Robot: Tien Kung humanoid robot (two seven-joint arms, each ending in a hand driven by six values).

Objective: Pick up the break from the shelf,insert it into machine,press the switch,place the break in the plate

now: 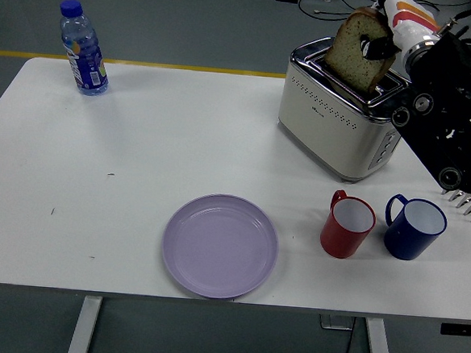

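Note:
A brown slice of bread [356, 52] hangs tilted over the silver toaster [337, 117] at the table's back right, its lower edge down at the toaster's top slots. My right hand [385, 43] is shut on the bread's upper right corner, black fingertips showing against the crust. The black right arm [446, 110] comes in from the right edge beside the toaster. A lilac plate [220, 245] lies empty near the front edge, left of the cups. My left arm is out of sight.
A red cup [347, 225] and a blue cup [413, 228] stand side by side in front of the toaster. A water bottle [83, 49] stands at the back left corner. A white rack's prongs [470, 203] poke in at the right edge.

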